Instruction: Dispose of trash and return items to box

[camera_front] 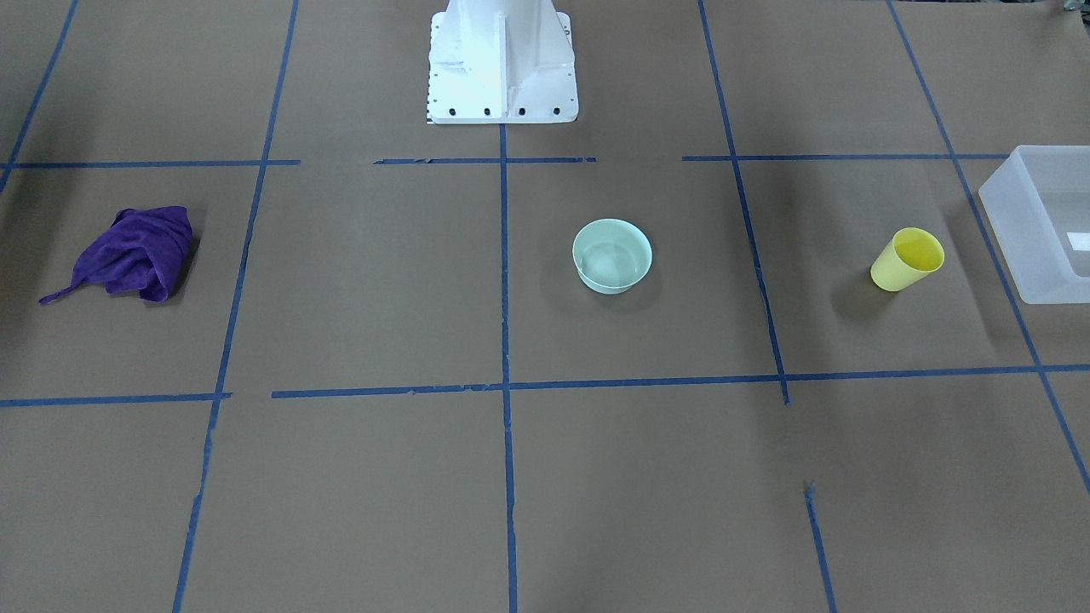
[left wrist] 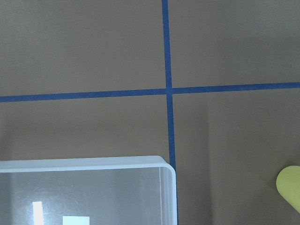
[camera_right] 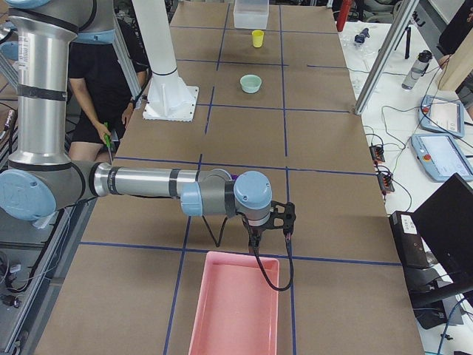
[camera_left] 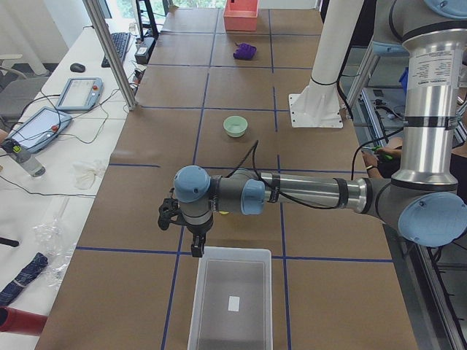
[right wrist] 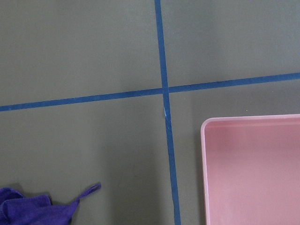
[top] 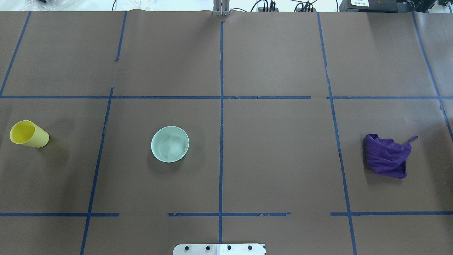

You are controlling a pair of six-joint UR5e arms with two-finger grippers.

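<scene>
- No step is judged to be under way yet: the yellow cup [camera_front: 908, 259] and the green bowl [camera_front: 612, 256] are both seen upright on the table [camera_front: 383, 281], outside the box [camera_front: 1035, 223], which holds neither of them.
- The left tool [camera_left: 191, 240] is held above the table, right at the end wall of the box. The cup is just beside it on the side away from the box, and the bowl is well apart from it, beyond the cup.
- The right tool [camera_right: 271, 233] is held at the other end of the table, just short of a pink tray [camera_right: 236, 303], with a purple cloth [camera_front: 136, 254] near it on the side away from the tray.
- The next move is judged to be a short reach by the left tool to the cup. The cup's wall would have to be gripped, then the cup lifted over the box's low wall and set inside.
- Whether either tool is wide or narrow cannot be told: each is shown only in a side view, and no fingers appear in the wrist views.
- The cup is mostly hidden behind the left arm in the left side view and cut off at the edge of the left wrist view.
- The box is cut off in the front view and absent from the overhead view.
- The cloth is cut off at the corner of the right wrist view.
- What counts as trash cannot be settled. The cloth and the pink tray are only guessed to be the trash and its bin.
</scene>
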